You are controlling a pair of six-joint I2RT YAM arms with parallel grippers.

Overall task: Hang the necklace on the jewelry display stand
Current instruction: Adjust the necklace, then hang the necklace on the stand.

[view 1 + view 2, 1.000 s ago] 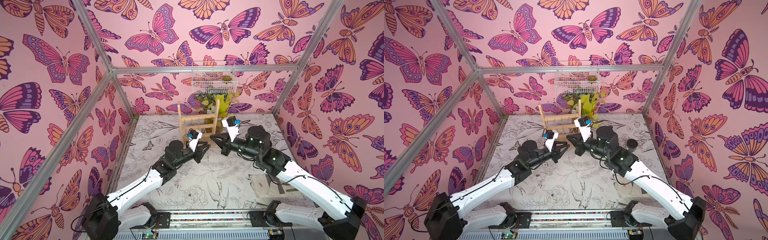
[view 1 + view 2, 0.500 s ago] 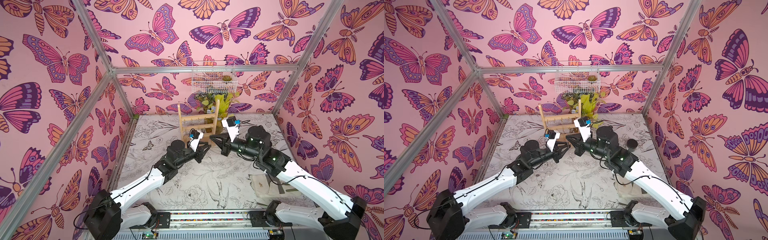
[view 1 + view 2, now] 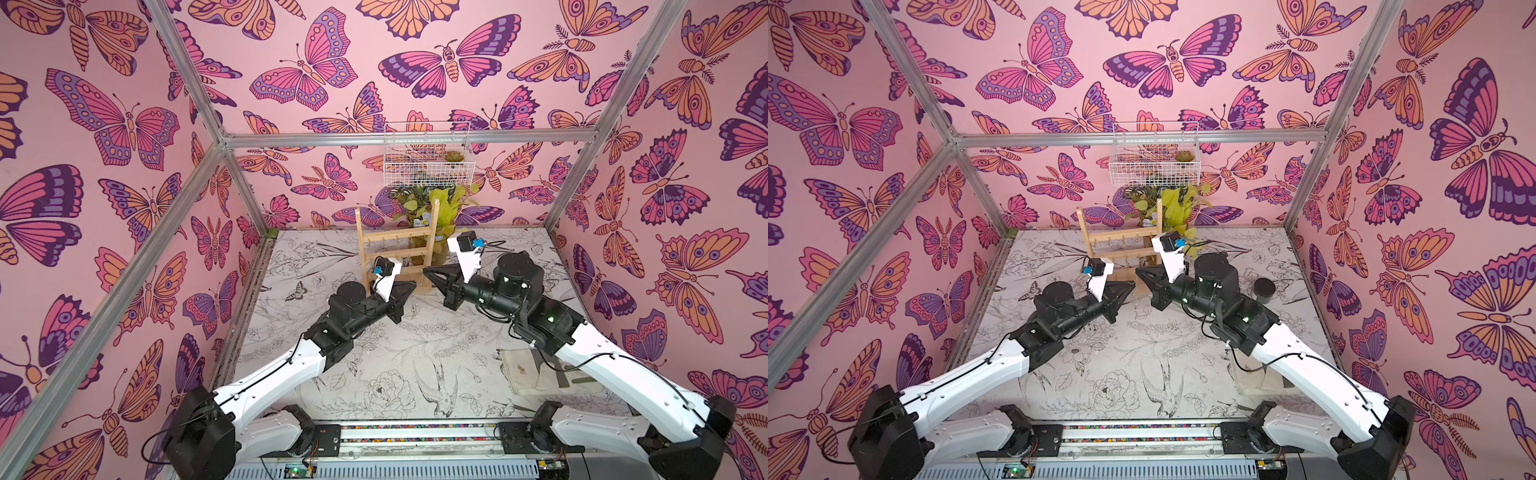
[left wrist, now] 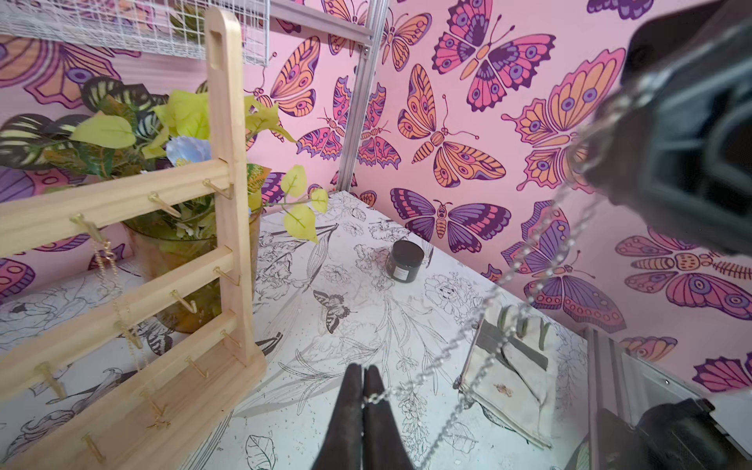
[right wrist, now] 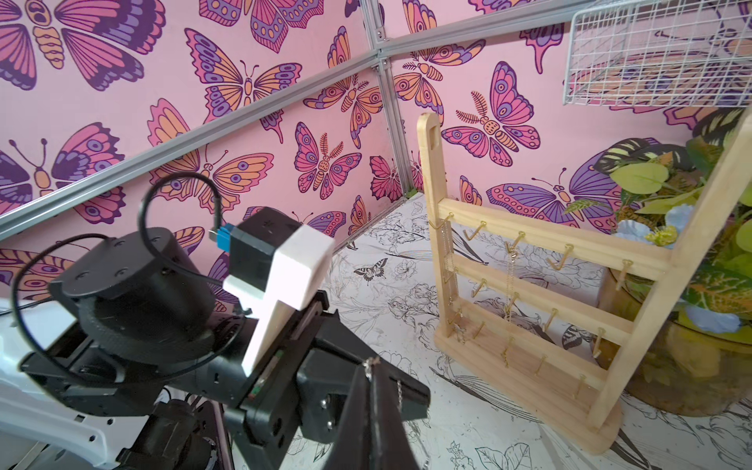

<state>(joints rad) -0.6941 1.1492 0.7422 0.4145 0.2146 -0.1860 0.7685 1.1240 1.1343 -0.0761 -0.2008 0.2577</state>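
The necklace (image 4: 380, 397) is a fine pale chain strung in the air between my two grippers. In the left wrist view my left gripper (image 4: 363, 368) is shut on one end of it at its tips. The chain rises from there to my right gripper (image 4: 671, 134), which hangs higher. In the right wrist view that gripper (image 5: 369, 362) is shut on the necklace (image 5: 399, 388), and a short length dangles beside its jaws. Both top views show the left gripper (image 3: 413, 284) and right gripper (image 3: 424, 271) tip to tip just in front of the jewelry display stand (image 3: 399, 249).
Other thin gold chains (image 5: 510, 276) hang from the stand's hooks. A glass vase of leaves (image 3: 440, 208) stands behind the stand, under a white wire basket (image 3: 428, 158) on the back wall. A dark jar (image 3: 1264, 289) and a cloth pouch (image 3: 536, 370) lie to the right.
My left gripper has edged away from the right one and closed its jaws on the chain. The right arm has shifted slightly to the right.
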